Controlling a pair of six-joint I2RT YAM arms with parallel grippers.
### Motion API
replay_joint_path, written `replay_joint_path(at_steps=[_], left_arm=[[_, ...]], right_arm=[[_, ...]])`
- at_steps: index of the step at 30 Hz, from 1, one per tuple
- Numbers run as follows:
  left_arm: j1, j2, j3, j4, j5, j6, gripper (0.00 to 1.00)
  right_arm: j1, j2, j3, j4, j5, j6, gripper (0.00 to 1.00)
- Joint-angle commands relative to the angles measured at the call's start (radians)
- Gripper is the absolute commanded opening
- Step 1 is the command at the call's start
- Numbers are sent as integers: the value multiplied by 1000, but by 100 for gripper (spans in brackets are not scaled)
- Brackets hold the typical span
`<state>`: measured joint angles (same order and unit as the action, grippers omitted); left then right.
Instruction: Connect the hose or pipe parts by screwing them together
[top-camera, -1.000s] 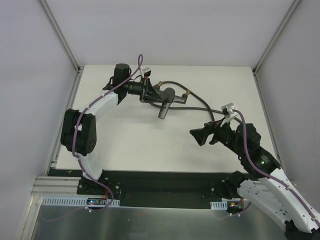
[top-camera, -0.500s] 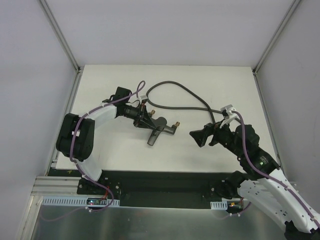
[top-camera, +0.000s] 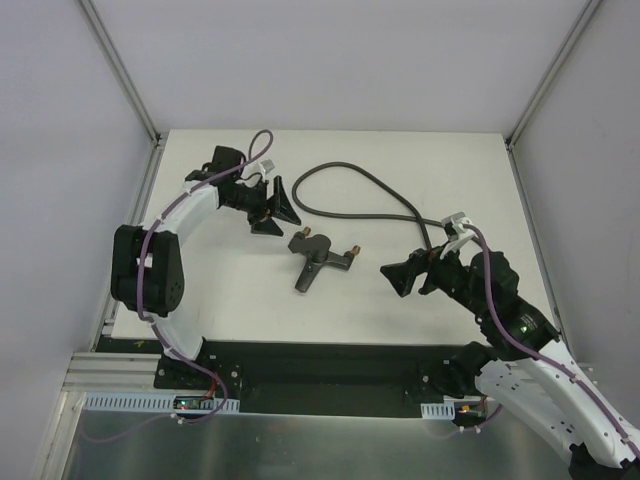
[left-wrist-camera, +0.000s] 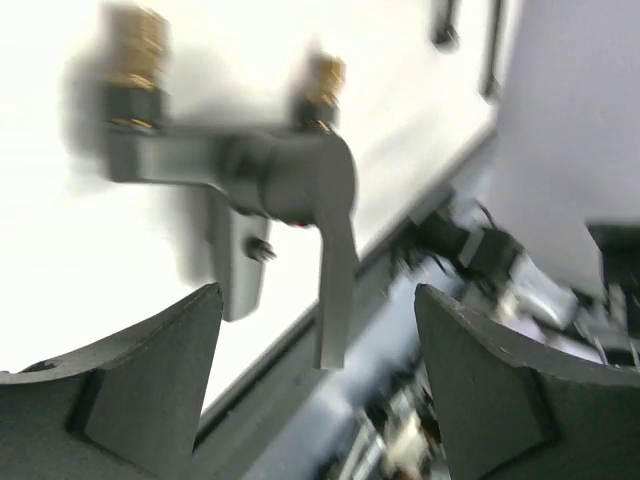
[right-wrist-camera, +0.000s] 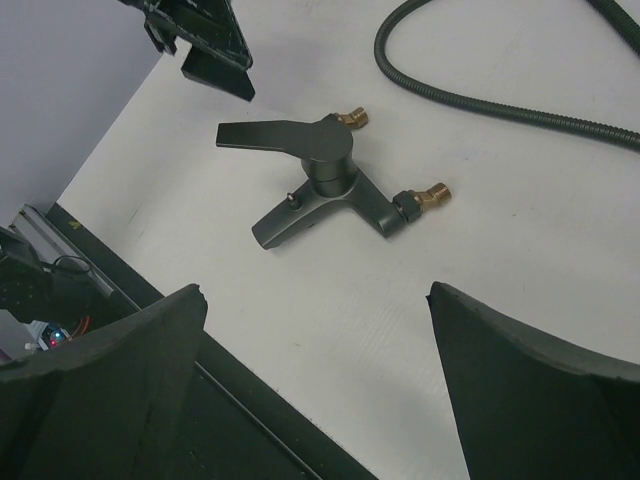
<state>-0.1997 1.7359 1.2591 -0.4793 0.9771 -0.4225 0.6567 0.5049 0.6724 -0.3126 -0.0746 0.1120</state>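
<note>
The black T-shaped fitting (top-camera: 320, 258) with brass tips lies free on the white table, near the middle. In the left wrist view the fitting (left-wrist-camera: 270, 180) is blurred, just beyond my fingers. The right wrist view shows the fitting (right-wrist-camera: 325, 175) sitting upright, its lever on top. The dark-grey hose (top-camera: 345, 167) curves across the far half of the table, apart from the fitting, and the hose (right-wrist-camera: 480, 100) runs along the top of the right wrist view. My left gripper (top-camera: 280, 213) (left-wrist-camera: 318, 300) is open, empty, up-left of the fitting. My right gripper (top-camera: 392, 278) (right-wrist-camera: 315, 292) is open, empty, right of it.
The white table (top-camera: 230, 280) ends in a black front rail (top-camera: 320, 360) by the arm bases. Grey walls with metal corner posts (top-camera: 125, 80) close in the left, back and right sides. The left gripper (right-wrist-camera: 210, 50) shows at the top left of the right wrist view.
The left gripper carried the fitting from the far side toward the table's middle, let it go, opened and drew back to the upper left. The right arm stayed still.
</note>
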Motion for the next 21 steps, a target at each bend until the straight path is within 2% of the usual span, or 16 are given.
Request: replay_joint_path(at_steps=[1, 3, 4, 8, 12, 18, 21], left_arm=[[-36, -139, 143, -146, -507, 96, 79], [-85, -170, 195, -191, -686, 77, 82], [-154, -173, 212, -212, -836, 71, 82], [-315, -251, 188, -251, -1101, 45, 85], [-429, -404, -13, -132, -1144, 42, 82], [-647, -552, -203, -91, -1284, -2, 76], [-740, -527, -228, -52, -1284, -5, 64]], right_arm=[[-3, -8, 24, -6, 7, 8, 96], [-3, -9, 24, -10, 7, 8, 96], [-3, -11, 24, -16, 10, 9, 96], [-3, -16, 23, -19, 18, 12, 96], [-3, -16, 26, -19, 12, 11, 96], [-3, -14, 21, -17, 4, 12, 96], [-5, -14, 23, -17, 10, 23, 96]])
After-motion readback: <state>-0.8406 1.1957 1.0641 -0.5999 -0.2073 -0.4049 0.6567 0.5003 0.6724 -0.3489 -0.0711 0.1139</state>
